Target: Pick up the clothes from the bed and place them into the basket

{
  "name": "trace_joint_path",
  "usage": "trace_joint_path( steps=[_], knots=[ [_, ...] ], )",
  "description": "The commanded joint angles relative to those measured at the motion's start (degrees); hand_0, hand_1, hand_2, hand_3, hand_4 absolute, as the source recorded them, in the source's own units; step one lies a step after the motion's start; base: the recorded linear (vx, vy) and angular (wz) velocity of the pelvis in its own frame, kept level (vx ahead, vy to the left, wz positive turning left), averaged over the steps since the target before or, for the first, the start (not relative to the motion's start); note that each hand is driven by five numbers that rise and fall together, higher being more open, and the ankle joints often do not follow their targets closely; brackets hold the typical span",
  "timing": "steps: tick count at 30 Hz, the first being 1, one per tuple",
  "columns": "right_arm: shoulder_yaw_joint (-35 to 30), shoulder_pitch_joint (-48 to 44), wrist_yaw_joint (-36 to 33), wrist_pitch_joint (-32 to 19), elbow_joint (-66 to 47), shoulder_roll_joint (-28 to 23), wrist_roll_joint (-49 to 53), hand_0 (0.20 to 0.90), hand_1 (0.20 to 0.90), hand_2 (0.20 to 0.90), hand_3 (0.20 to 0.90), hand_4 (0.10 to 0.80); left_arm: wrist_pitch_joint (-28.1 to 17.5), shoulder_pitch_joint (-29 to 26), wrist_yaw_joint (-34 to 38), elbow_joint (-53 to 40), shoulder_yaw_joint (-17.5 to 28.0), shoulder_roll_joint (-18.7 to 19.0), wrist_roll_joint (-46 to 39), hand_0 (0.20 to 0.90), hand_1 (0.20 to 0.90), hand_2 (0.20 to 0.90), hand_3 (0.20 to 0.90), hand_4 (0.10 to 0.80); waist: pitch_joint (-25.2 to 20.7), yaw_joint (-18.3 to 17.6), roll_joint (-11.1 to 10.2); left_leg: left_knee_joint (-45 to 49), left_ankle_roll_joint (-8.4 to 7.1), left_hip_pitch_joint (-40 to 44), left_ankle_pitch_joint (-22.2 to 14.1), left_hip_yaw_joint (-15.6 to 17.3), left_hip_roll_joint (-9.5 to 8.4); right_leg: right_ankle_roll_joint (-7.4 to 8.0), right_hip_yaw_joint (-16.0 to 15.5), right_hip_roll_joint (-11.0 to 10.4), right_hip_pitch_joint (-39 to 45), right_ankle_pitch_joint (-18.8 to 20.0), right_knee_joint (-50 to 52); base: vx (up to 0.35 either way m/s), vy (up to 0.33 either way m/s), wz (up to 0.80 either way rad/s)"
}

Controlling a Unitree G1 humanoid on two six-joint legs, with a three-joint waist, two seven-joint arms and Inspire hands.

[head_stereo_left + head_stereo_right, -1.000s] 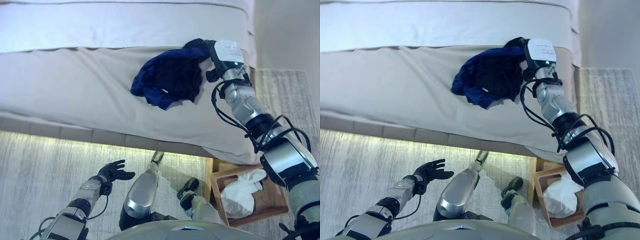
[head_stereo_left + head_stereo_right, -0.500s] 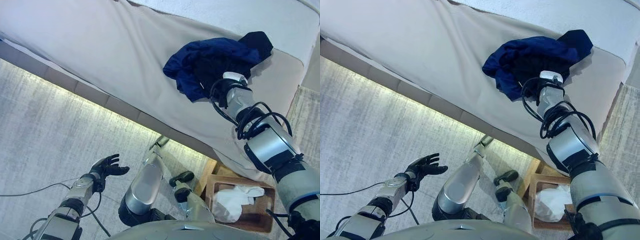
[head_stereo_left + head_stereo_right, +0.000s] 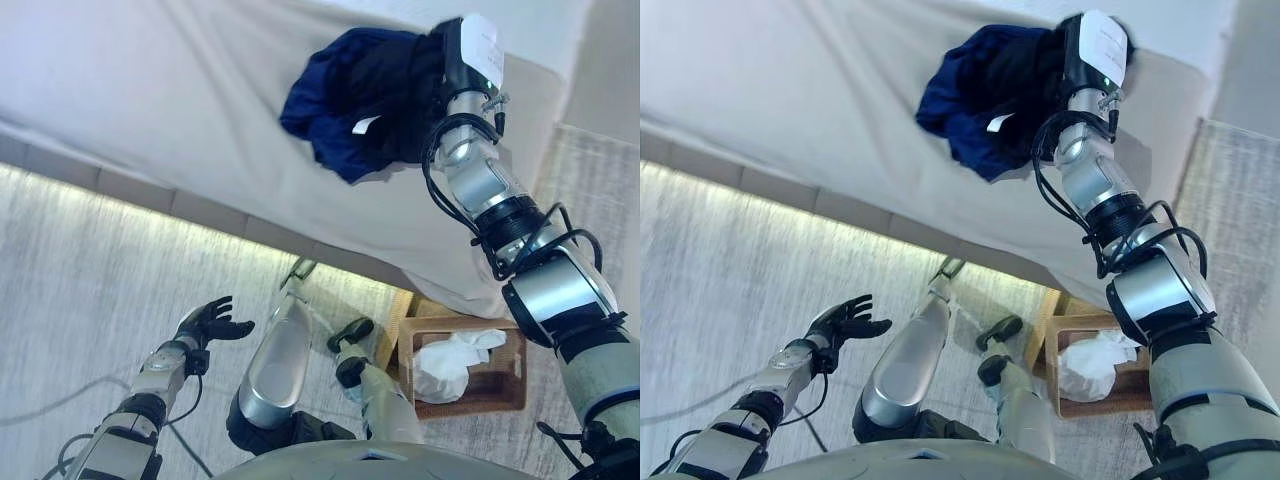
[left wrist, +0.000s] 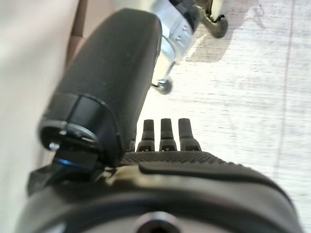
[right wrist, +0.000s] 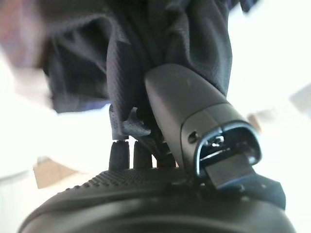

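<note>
While the right hand fingers clench it, the navy garment hangs bunched, white tag showing.

Right arm stretched far forward, right hand with fingers curled closed, left hand low, fingers spread

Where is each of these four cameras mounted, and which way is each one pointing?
Left eye view: head camera looking down at the bed, navy clothes, basket; both arms show.
Right eye view: the same scene from slightly aside, sharing the clothes and basket.
Left wrist view: on the left arm, looking along the open left robot hand at the floor.
Right wrist view: on the right arm, facing the right robot hand pinching the dark cloth, the same clothes the head views show.
</note>
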Motion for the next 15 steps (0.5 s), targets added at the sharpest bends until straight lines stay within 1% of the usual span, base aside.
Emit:
trace_joint_path(
  steps=[1,3,5,6,8,10,14,15],
  knots=[
    [-8.6,2.9,-11.2,-2.9,-11.1,-9.8,-4.0,0.300,0.300,0.300,0.200,0.100,-1.2,8.2,-0.3,1.9,1.8,0.4,3.5,0.900,0.900,0.900,0.900,0.800,-8.0,-6.6,0.4,-6.2,5.16,7.2,-6.1,5.9,0.56,2.30,4.9,-0.6,0.8,-2.4,5.4,0.079,-0.043,-0.55],
    [-11.2,6.5,-11.8,-2.0,-15.1,-11.5,-4.7,0.300,0.300,0.300,0.200,0.100,-0.3,8.5,-0.3,2.3,1.8,-0.1,4.7,0.900,0.900,0.900,0.900,0.800,-10.3,-9.2,0.8,-5.9,5.35,9.4,-7.1,7.6,0.71,2.36,6.8,0.1,1.8,-2.7,4.4,0.086,-0.056,-0.63],
    [-13.0,9.4,-10.7,-0.8,-17.5,-12.9,-5.1,0.300,0.300,0.300,0.200,0.100,1.0,8.5,-0.6,2.0,1.7,-0.4,6.2,0.900,0.900,0.900,0.900,0.800,-12.4,-11.4,1.3,-6.0,5.47,11.3,-7.4,9.2,0.89,2.40,8.3,0.6,2.6,-2.8,3.7,0.047,-0.063,-0.72],
    [-13.4,10.2,-10.6,-0.5,-17.9,-13.4,-4.8,0.300,0.300,0.300,0.200,0.100,1.2,8.5,-0.6,2.0,1.6,-0.6,6.7,0.900,0.900,0.900,0.900,0.800,-12.9,-11.9,1.5,-6.2,5.45,11.9,-7.5,9.7,0.99,2.36,8.8,0.7,2.8,-2.8,3.5,0.035,-0.097,-0.71],
    [-14.9,13.2,-9.4,0.3,-19.1,-15.1,-3.7,0.300,0.300,0.300,0.200,0.100,2.0,8.1,-0.7,2.5,1.0,-1.0,8.0,0.900,0.900,0.900,0.900,0.800,-14.8,-14.2,1.9,-7.7,5.03,14.1,-7.4,11.4,1.51,1.95,10.3,1.6,3.9,-3.3,2.9,0.028,-0.130,-0.56],
    [-16.1,15.5,-8.5,0.3,-19.9,-16.3,-4.2,0.300,0.300,0.300,0.200,0.100,2.9,7.4,-0.8,2.6,0.6,-1.7,9.0,0.900,0.900,0.900,0.900,0.800,-16.3,-16.0,2.3,-9.1,4.58,14.8,-6.5,12.2,1.82,1.58,11.5,2.2,4.2,-3.2,2.3,0.011,-0.123,-0.52],
    [-18.9,19.2,-7.7,-0.6,-21.0,-17.9,-4.7,0.300,0.300,0.300,0.200,0.100,3.2,6.0,-1.5,3.0,-0.6,-3.7,10.2,0.900,0.900,0.900,0.900,0.800,-17.9,-18.5,3.2,-10.7,3.34,15.8,-5.3,14.0,2.49,0.78,13.2,3.2,5.1,-3.9,1.8,0.004,-0.108,-0.48],
    [-20.2,20.9,-7.2,-2.0,-21.4,-18.2,-4.9,0.300,0.300,0.300,0.200,0.100,3.3,5.7,-1.9,2.8,-1.3,-4.6,11.1,0.900,0.900,0.900,0.900,0.800,-18.4,-19.5,3.6,-10.5,3.02,16.0,-5.3,14.6,2.54,0.47,13.6,3.2,5.2,-4.1,1.6,0.009,-0.100,-0.31]
  ],
)
